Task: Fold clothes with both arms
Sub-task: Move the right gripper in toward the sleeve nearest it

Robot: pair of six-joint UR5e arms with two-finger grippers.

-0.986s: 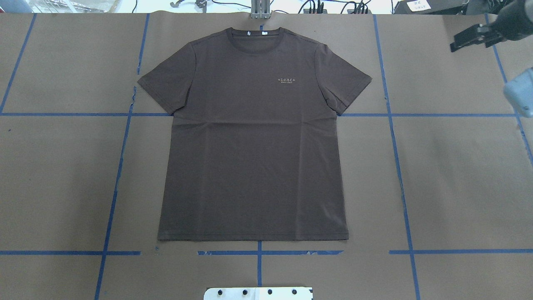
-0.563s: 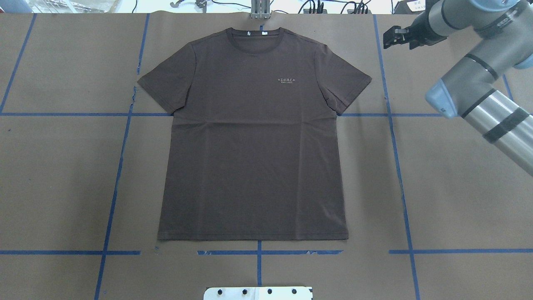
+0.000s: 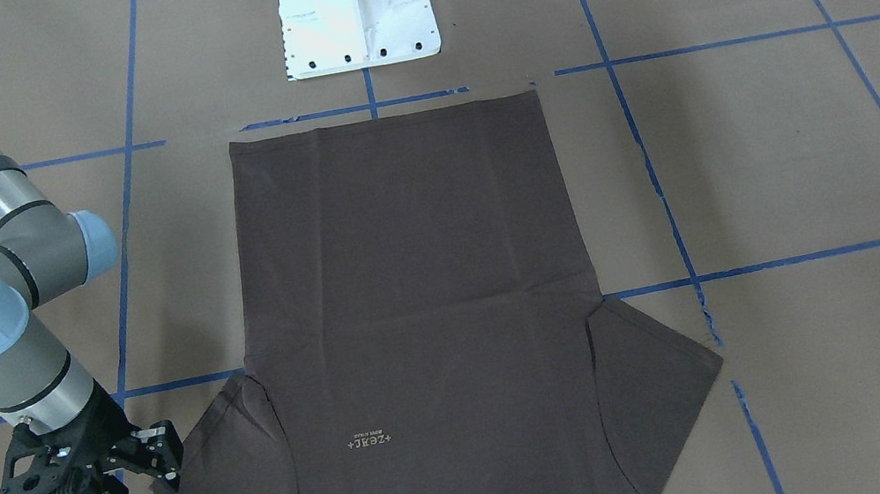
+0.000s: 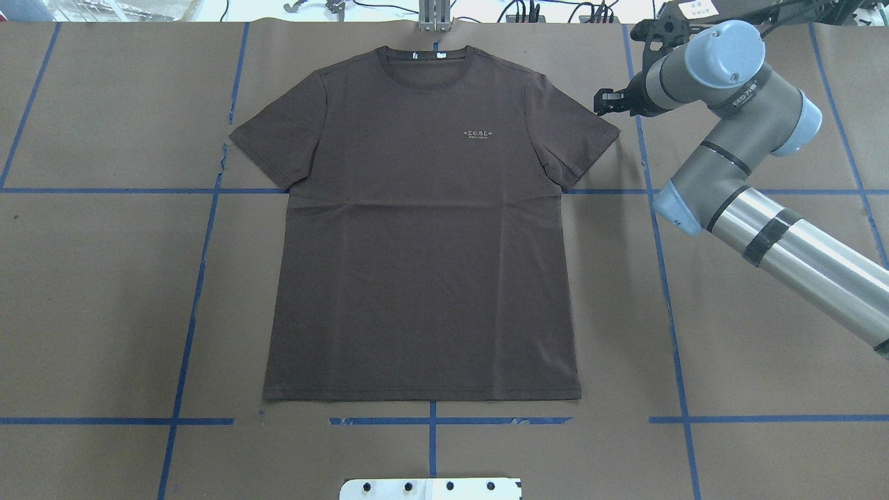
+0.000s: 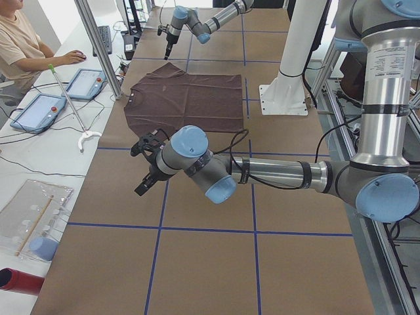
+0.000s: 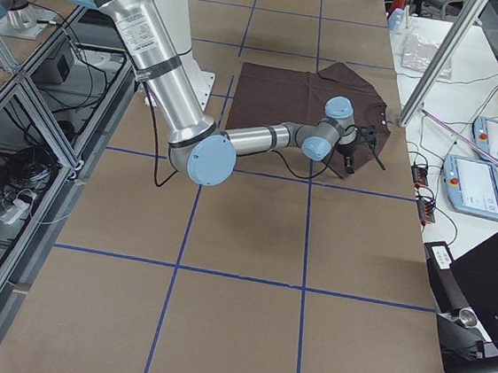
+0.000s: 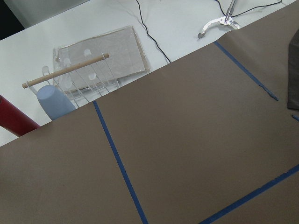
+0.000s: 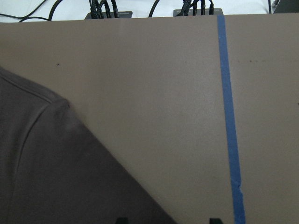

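The dark brown-grey T-shirt (image 4: pixel 424 243) lies flat and face up, collar at the far edge, hem near me. It also shows in the front view (image 3: pixel 411 287). My right gripper (image 4: pixel 603 104) hovers just beyond the outer corner of the shirt's right sleeve (image 4: pixel 583 139). It also shows in the front view (image 3: pixel 159 462). It is open and empty: the right wrist view shows two separated fingertips (image 8: pixel 122 220) over the sleeve corner (image 8: pixel 56 177). My left gripper (image 5: pixel 142 187) shows only in the exterior left view, over bare paper well left of the shirt. I cannot tell if it is open or shut.
Brown paper with a blue tape grid (image 4: pixel 194 298) covers the table. The white pedestal base (image 3: pixel 356 11) stands behind the hem. Beyond the far edge are cables, a metal post (image 4: pixel 434 17), tablets and a seated operator (image 5: pixel 20 46). A clear rack (image 7: pixel 93 65) lies off the paper.
My right arm has swung in from the right edge, carrying its gripper left and slightly nearer to the right sleeve. The shirt has not moved.
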